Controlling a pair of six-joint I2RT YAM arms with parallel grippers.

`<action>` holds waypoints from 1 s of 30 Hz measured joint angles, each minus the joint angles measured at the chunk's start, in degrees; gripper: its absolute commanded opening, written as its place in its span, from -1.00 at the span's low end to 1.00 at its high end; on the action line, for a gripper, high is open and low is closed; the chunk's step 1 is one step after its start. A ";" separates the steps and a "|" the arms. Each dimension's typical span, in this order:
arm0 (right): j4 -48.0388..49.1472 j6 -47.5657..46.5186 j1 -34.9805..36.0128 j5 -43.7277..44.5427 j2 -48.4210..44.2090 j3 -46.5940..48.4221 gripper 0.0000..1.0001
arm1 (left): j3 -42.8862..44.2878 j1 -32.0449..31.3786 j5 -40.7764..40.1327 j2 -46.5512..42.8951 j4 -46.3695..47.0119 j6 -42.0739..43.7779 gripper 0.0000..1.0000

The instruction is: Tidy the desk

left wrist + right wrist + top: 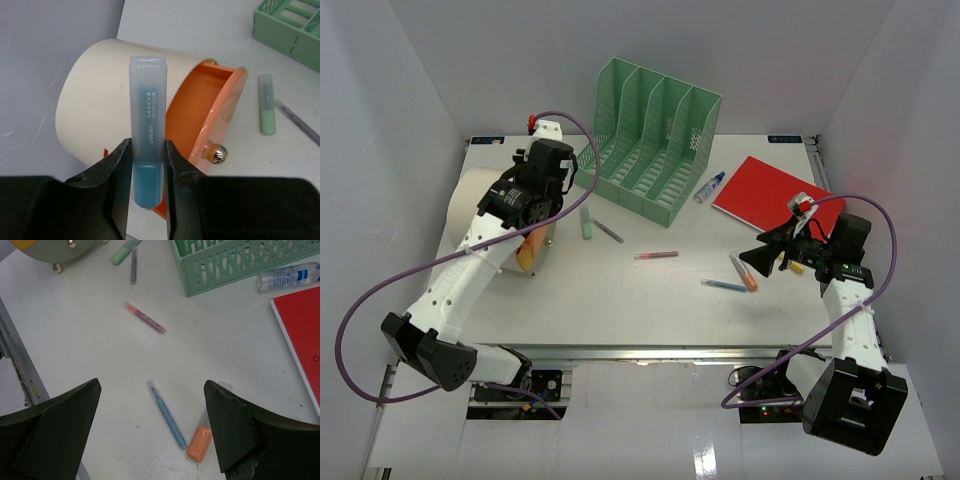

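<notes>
On the white desk [650, 310], my left gripper [148, 150] is shut on a blue highlighter [147, 115], which it holds over the open orange drawer [200, 115] of a cream round box [100, 100] at the left. In the top view this gripper [535, 225] hangs over the box [470, 195]. My right gripper [152, 385] stands open and empty above a blue pen [168, 415] and an orange highlighter [200, 442]; in the top view it [757, 262] hovers at the right.
A green file rack [655, 140] stands at the back, with a red notebook [775, 195] and a small bottle [710, 187] to its right. A green highlighter [586, 222], a purple pen [609, 232] and a pink pen [656, 255] lie mid-desk.
</notes>
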 measured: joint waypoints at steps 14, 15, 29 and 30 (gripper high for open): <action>-0.02 -0.21 0.00 0.00 0.00 0.00 0.80 | -4.37 0.21 2.17 0.90 0.84 1.11 -0.98; -0.01 -0.21 0.00 0.00 0.00 0.00 0.80 | -4.81 0.21 2.85 0.57 0.87 1.05 -0.97; -0.02 -0.23 0.00 0.00 0.00 0.00 0.81 | -6.69 0.43 7.42 -1.84 1.87 -0.36 -0.61; -0.02 -0.23 0.00 0.00 0.00 0.00 0.81 | -6.67 0.43 7.59 -1.94 1.88 -0.41 -0.52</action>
